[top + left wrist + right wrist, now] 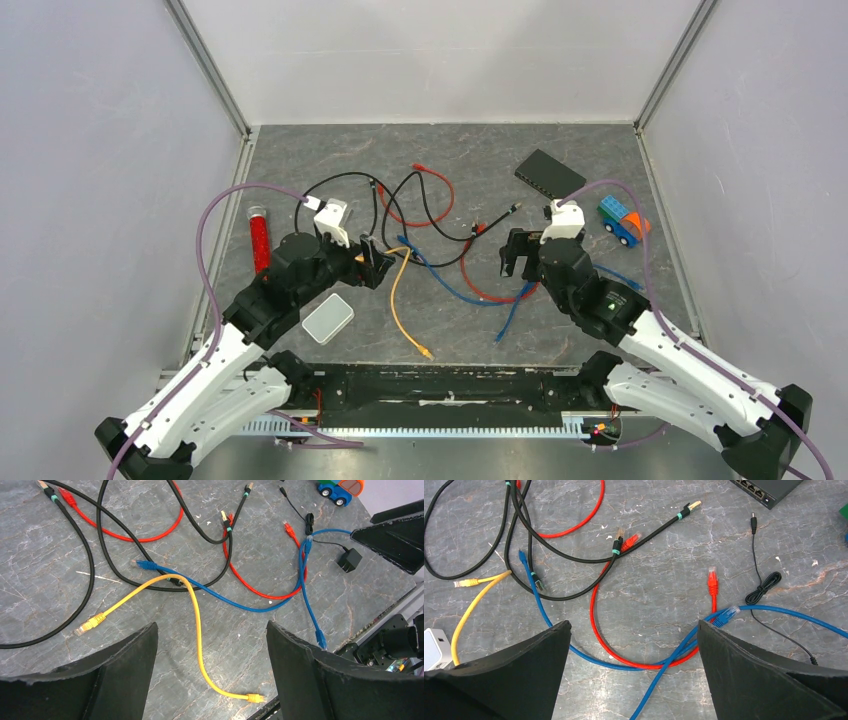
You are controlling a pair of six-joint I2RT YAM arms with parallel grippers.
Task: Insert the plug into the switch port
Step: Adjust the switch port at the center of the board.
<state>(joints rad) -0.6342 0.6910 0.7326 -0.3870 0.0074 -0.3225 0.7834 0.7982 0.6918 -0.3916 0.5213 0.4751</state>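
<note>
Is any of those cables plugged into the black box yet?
No, nothing's in. None of the cables reaches the switch, and the ports that show look empty.

In the right wrist view the top edge cuts off the network switch (769,487) at upper right and the left edge the white box (434,649), while the left wrist view's top edge crops the toy truck (340,490)

The table (30,570) looks like grey veined stone, matt. The yellow cable (198,630) has a smooth, slightly glossy plastic jacket. The switch (549,173) is matt black, its material not clear.
</note>
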